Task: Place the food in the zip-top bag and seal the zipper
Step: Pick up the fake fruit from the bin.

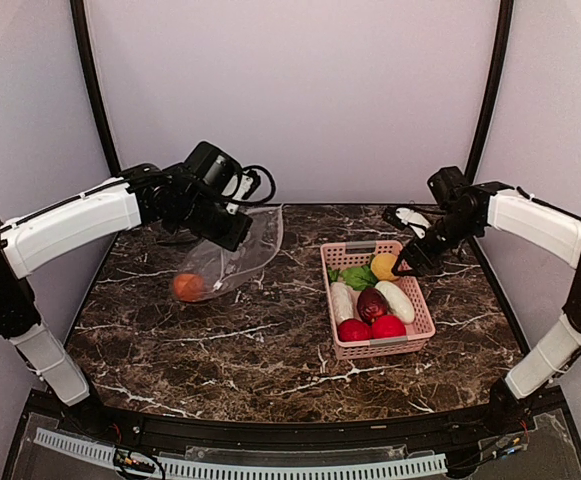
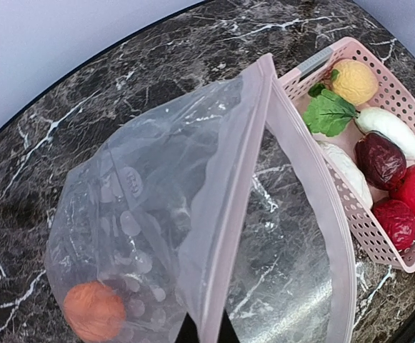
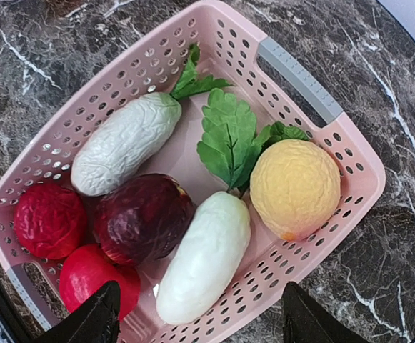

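Observation:
My left gripper (image 2: 203,332) is shut on the pale pink zipper (image 2: 228,207) of the clear zip-top bag (image 2: 143,200), holding its mouth lifted and gaping toward the basket. An orange ball (image 2: 93,311) lies inside the bag at its bottom end. The remaining food sits in the pink basket (image 3: 300,71): a yellow ball (image 3: 295,187), two white oblong pieces (image 3: 206,257) (image 3: 125,143), a maroon fruit (image 3: 141,218), two red fruits (image 3: 50,218) and green leaves (image 3: 228,136). My right gripper (image 3: 203,325) hangs open over the basket, its fingers either side of the nearer white piece, touching nothing.
The basket (image 1: 375,348) stands right of centre on the dark marble table (image 1: 270,350), close beside the bag (image 1: 245,250). Pale walls enclose the table.

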{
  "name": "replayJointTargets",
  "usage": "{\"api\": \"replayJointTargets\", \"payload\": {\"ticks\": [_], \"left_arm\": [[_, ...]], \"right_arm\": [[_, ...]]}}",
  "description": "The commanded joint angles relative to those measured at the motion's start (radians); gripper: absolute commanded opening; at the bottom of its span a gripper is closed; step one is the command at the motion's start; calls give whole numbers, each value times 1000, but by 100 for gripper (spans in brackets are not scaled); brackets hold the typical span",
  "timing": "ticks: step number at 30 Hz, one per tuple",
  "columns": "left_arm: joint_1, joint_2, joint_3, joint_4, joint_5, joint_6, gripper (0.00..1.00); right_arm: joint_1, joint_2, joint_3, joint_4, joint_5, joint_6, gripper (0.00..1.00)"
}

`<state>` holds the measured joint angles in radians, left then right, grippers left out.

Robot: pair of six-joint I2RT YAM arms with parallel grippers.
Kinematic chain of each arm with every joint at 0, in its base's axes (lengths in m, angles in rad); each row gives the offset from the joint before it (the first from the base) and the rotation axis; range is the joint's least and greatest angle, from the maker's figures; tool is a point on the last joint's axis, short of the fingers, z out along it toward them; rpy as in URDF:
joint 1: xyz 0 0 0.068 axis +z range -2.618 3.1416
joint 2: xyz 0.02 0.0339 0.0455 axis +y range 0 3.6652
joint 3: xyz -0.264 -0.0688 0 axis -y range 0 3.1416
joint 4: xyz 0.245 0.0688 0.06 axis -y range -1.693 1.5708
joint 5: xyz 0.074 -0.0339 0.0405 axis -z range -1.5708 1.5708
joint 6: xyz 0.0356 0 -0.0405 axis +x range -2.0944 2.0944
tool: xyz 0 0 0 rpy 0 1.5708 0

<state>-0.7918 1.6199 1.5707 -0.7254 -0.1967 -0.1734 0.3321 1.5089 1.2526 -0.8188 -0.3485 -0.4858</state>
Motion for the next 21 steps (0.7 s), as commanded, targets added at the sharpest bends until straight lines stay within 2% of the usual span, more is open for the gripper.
{"api": "replayJointTargets", "payload": {"ticks": [1,5,8,11,21], "left_arm": [[10,26,8,131,101,119,1],[34,-7,-89,269,224,64,1],[61,-53,-227,385,263,4,1],[70,-93,-298,479,290,-38,1],[71,-170,-379,529,290,-42,1]], "right_arm": [[2,74,54,20,82,-10,74],[6,129,104,12,115,-20,72],[10,163,144,12,151,-38,72],[12,200,177,11,175,-60,72],[38,351,253,12,214,-82,70]]}}
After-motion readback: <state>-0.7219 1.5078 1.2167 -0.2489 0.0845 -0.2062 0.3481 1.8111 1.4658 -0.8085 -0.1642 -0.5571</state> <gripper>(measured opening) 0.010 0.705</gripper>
